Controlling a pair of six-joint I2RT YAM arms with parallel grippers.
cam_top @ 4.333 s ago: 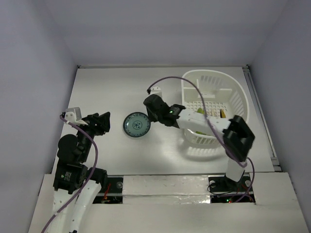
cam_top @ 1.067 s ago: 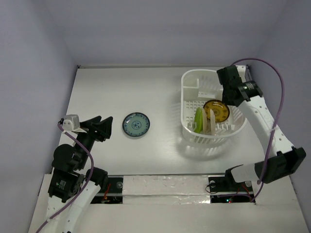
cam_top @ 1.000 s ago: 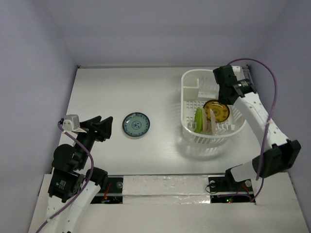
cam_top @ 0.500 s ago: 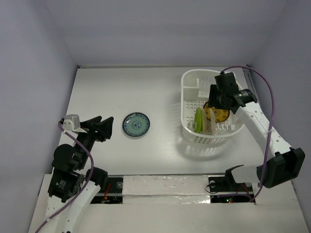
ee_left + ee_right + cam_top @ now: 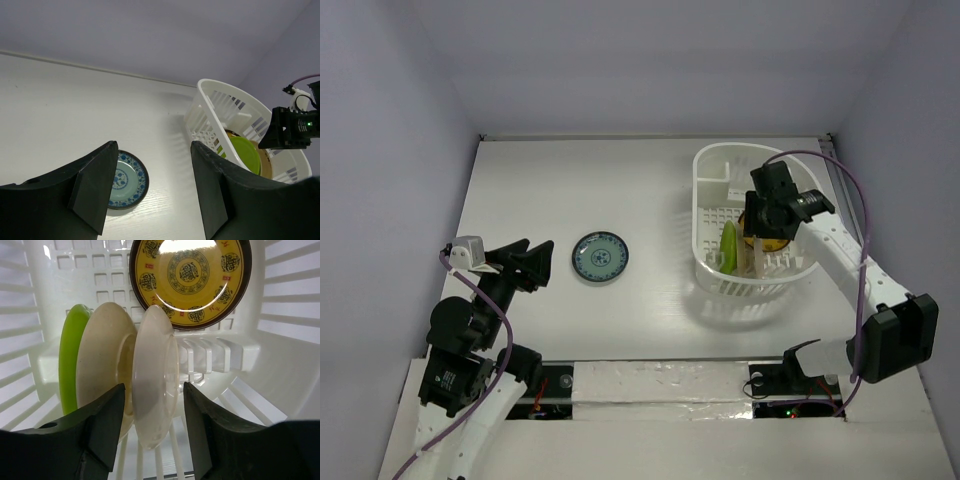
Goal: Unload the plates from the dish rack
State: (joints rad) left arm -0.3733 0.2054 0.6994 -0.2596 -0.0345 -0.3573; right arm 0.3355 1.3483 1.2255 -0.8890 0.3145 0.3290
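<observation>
Right wrist | right fingers (image 5: 106, 426) spread open above upright cream plate (image 5: 152, 385) in rack (image 5: 295, 365) | left fingers (image 5: 95, 186) spread open over desk (image 5: 60, 100) near blue plate (image 5: 127, 180)

Five plates (image 5: 601, 258): four in dish rack (image 5: 699, 205), one on table (image 5: 540, 190).

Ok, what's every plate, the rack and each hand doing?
Rack: upright, four plates inside.
Blue plate: flat on table.
Yellow plate: flat on rack floor.
Green plate: on edge in rack.
Cream plate: on edge in rack.
White plate: on edge in rack.
Left hand: open, empty.
Right hand: open, empty, at rack.
</observation>
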